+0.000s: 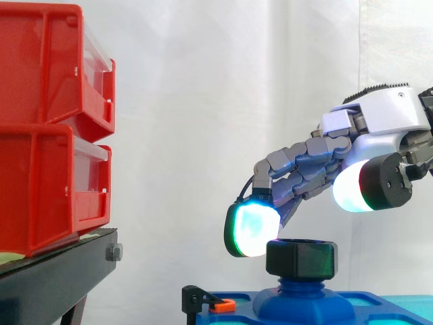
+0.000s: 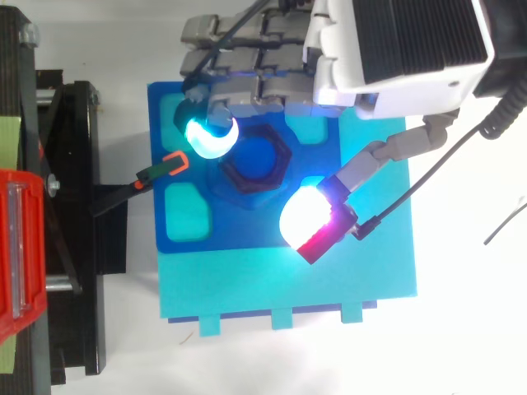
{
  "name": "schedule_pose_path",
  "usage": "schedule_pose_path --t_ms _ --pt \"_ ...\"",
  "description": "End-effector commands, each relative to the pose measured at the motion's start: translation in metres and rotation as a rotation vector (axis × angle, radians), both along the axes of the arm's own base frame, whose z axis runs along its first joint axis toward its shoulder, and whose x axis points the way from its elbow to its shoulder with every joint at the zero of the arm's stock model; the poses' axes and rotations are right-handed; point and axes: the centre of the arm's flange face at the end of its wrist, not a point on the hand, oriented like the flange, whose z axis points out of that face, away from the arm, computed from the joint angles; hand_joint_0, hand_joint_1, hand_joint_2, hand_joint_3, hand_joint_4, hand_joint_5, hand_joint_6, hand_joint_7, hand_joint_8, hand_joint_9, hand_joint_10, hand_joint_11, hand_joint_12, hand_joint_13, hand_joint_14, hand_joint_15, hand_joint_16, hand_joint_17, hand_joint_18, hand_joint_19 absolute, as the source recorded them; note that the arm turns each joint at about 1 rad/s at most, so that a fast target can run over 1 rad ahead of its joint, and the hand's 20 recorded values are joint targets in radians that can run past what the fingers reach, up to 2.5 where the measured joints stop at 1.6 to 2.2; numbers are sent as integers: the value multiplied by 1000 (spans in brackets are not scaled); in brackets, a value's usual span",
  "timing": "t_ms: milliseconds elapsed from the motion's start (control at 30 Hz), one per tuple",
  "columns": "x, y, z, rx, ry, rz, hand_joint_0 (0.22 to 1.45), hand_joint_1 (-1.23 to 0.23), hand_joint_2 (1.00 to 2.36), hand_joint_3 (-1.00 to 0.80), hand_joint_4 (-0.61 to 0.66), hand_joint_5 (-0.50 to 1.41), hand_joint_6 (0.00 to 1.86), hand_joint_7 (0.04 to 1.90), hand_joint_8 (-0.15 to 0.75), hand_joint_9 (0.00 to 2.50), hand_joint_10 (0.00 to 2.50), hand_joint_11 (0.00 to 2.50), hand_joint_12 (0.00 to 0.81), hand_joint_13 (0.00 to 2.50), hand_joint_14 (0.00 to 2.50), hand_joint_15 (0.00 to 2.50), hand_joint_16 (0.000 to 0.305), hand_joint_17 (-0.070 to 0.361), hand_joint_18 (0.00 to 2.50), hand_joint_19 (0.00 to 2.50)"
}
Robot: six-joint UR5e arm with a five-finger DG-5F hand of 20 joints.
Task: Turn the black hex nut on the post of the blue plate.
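Closest to my side camera, the hand (image 1: 379,115) is hanging over the blue plate (image 1: 379,301), with its thumb on the near side and its fingers on the far side. I am reading it as spread wide and holding nothing. The thumb's white-and-red pad (image 1: 355,186) is floating above and to the right of the black hex nut (image 1: 301,258), clear of it. The fingers are bending down to the left, and one cyan-green pad (image 1: 252,229) is hanging just beside the nut's upper left edge. Whether that pad is touching the nut I cannot tell.

The nut is sitting on the blue post (image 1: 302,279), which is standing on the domed middle of the plate, well to the right of the bins. Its bore axis is standing upright and its opening is facing up, so from my top camera I am looking straight down the bore at the post's blue end (image 2: 255,158). Being wider than tall, the nut is lying level, its widest span running left to right. Its corners are pointing left and right, and its flats are facing near and far.

The plate is lying flat on a turquoise base (image 2: 288,280). A black clamp (image 1: 196,298) is lying with its orange tip over the plate's left edge. At far left, two red bins (image 1: 54,122) are sitting stacked on a black stand (image 1: 54,277).
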Motion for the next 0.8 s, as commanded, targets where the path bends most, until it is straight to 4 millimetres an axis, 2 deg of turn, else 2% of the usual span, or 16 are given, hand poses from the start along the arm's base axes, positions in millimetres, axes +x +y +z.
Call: schedule_pose_path --t_ms 0,300,500,767 --pt "0 0 1 -4 2 1 414 -356 1000 -500 305 -126 504 1287 295 405 3 71 383 246 2 43 61 137 283 496" --pt "-7 1 0 -36 52 14 416 -355 1000 -500 290 -121 503 1355 296 421 1 87 381 252 1 42 61 136 288 492" --pt "-11 4 9 -70 50 21 416 -357 1000 -500 293 -120 503 1371 295 429 1 86 381 256 2 39 60 136 290 494" --pt "-11 7 11 -77 50 29 419 -359 1000 -500 286 -120 503 1367 297 434 4 86 381 262 1 42 60 135 298 495"
